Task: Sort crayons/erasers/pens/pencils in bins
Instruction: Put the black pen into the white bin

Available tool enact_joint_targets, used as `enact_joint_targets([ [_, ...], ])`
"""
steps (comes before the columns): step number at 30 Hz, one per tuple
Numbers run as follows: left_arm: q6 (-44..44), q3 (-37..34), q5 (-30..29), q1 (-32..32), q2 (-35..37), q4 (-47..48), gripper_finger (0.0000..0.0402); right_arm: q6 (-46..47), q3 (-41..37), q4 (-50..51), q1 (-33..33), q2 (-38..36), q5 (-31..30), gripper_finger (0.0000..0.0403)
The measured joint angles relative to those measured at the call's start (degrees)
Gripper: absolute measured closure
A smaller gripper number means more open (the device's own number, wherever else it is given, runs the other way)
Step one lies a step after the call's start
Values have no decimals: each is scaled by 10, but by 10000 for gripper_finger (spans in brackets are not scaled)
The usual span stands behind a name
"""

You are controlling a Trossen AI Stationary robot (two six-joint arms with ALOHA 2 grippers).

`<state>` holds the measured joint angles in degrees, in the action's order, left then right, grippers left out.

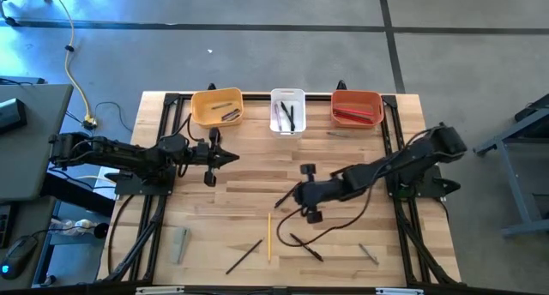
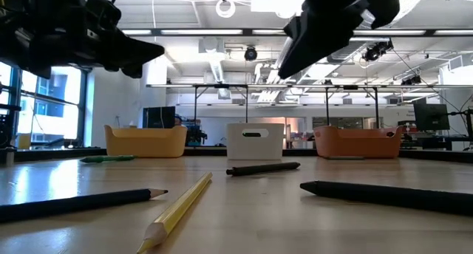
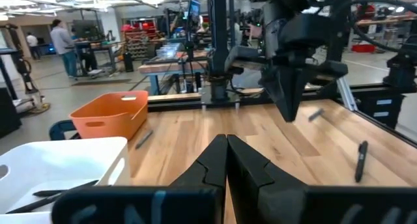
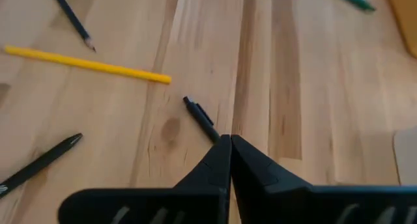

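- My left arm reaches in from the left side of the table, lying low and nearly flat. Its left gripper hangs in the air in front of the yellow-orange bin.
- The left gripper's two fingers are pressed tight together into a point. I hold nothing in it.
- My right arm comes in from the right side and bends down toward the middle of the table. Its right gripper is well above the wood.
- The right gripper's fingers are squeezed together too, with nothing between them. The tip points toward a short black pen from well above it. It does not touch the pen.
- The three bins stand in a row at the far edge: the yellow-orange one, the white bin, then the red-orange bin.
- The white bin has dark pens in it. The red-orange bin has red pencils in it. The yellow-orange bin has small dark things that I cannot make out.
- A yellow pencil lies on the table near the front, between two dark sticks. Another black pen lies just right of it.
- A green pen lies near the yellow-orange bin in the low view.
- A flat grey thing and a small grey thing lie near the front. I cannot tell what they are.
- In the low view both arms are cut off at the top.
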<state>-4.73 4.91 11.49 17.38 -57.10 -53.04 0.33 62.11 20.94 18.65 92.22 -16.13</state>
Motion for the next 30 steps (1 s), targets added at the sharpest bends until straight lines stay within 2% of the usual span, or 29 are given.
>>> enact_joint_targets([
  [7,0,0,-2,-14,0,0,401,-12,107,98,-14,97,59,356],
  [11,0,0,-2,-18,0,0,401,-41,147,140,-32,138,62,316],
  [15,0,0,-6,-18,0,1,401,-62,167,168,-58,169,92,289],
  [21,0,0,-44,-17,0,6,401,-90,168,180,-94,199,105,280],
  [30,0,0,-45,-18,0,10,401,-136,168,190,-120,224,107,279],
])
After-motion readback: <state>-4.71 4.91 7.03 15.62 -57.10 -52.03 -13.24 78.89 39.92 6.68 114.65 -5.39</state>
